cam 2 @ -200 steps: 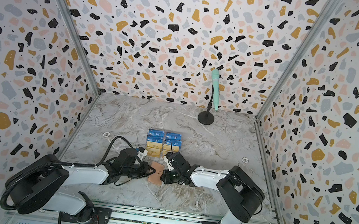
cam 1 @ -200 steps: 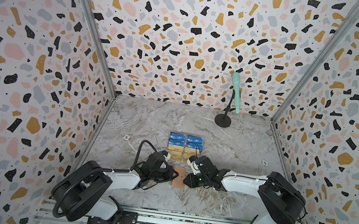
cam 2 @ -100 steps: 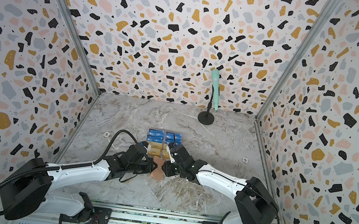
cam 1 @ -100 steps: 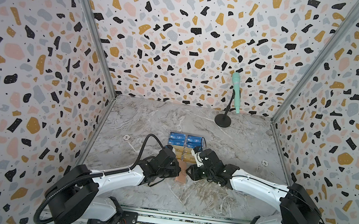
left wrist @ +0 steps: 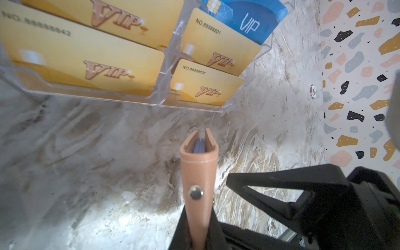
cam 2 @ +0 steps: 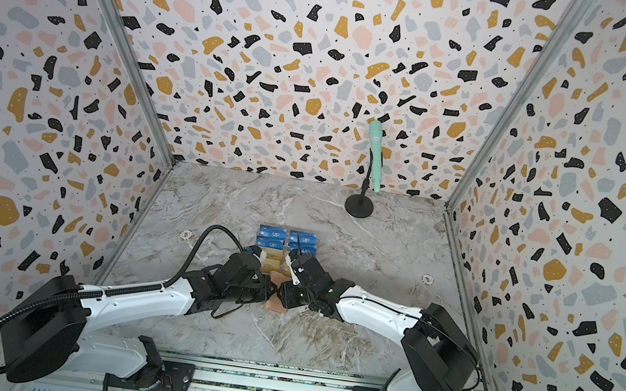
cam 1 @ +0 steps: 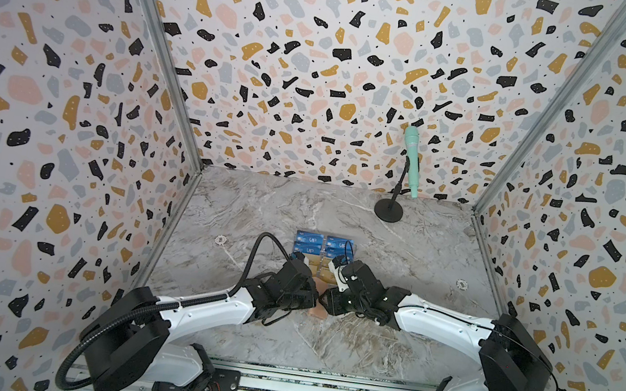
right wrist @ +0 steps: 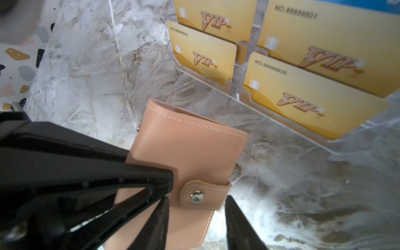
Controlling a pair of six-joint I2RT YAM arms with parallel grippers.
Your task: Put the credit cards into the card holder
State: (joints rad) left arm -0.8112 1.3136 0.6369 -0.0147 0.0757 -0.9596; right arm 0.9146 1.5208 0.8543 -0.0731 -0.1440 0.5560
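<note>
In the lower centre of both top views, the left gripper (left wrist: 195, 229) is clamping its jaws on the salmon-pink card holder (right wrist: 186, 147). It is holding the holder closed and on edge, just in front of the clear acrylic stand (left wrist: 164, 95) on the marble desk (cam 1: 365, 339). The right gripper (right wrist: 196, 207) is meeting it from the right of the frame with its jaws parted, one on each side of the holder's fastened snap tab (right wrist: 203, 194). In the stand, gold credit cards (right wrist: 313, 101) are sitting in the nearer tiers and blue credit cards (cam 1: 311, 239) in the tiers higher in the frame, all apart from the holder.
</note>
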